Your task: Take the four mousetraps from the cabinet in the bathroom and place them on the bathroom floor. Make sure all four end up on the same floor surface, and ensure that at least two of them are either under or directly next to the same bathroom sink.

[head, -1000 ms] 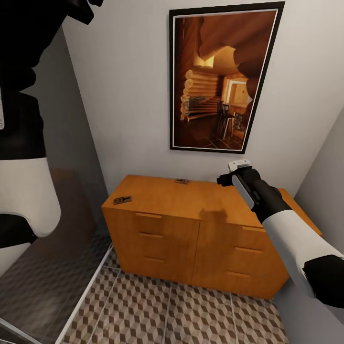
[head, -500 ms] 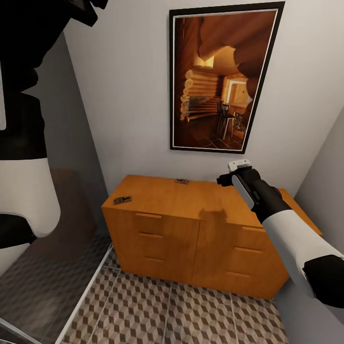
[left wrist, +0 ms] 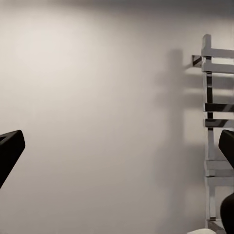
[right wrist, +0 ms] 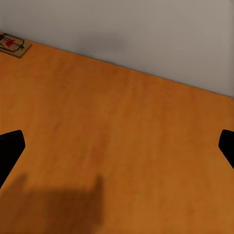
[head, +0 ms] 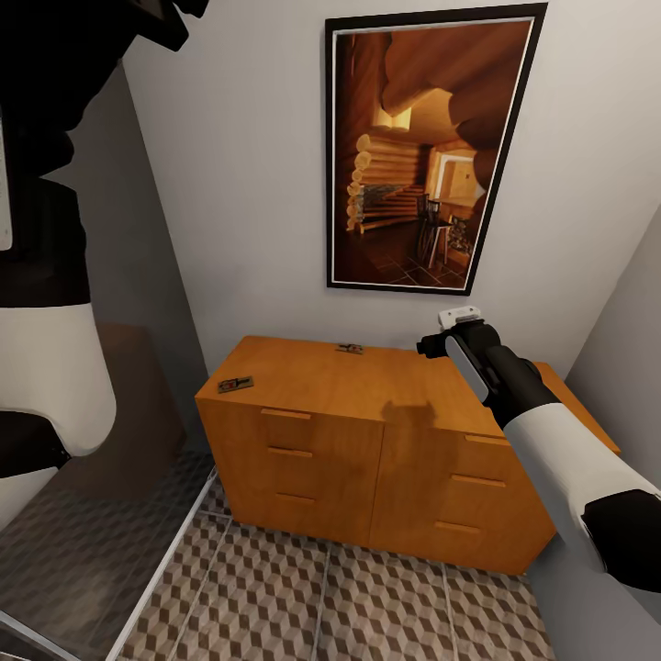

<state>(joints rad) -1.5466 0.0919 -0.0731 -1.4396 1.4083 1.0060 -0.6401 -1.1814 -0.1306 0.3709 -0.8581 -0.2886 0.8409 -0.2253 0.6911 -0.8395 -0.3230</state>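
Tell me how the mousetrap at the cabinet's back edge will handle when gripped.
The mousetrap looks like a thin flat board, so probably stiff and light. Lying flush on the cabinet, it may slide rather than lift. Its wire could catch the open right pincer.

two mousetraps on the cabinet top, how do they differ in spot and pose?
The near mousetrap sits at the cabinet's front left corner; the far mousetrap lies at the back edge by the wall. The near one is skewed to the edges; the far one lies roughly parallel to the wall. Both lie flat and untouched.

Two mousetraps (head: 236,385) lie on the cabinet (head: 367,441) top.
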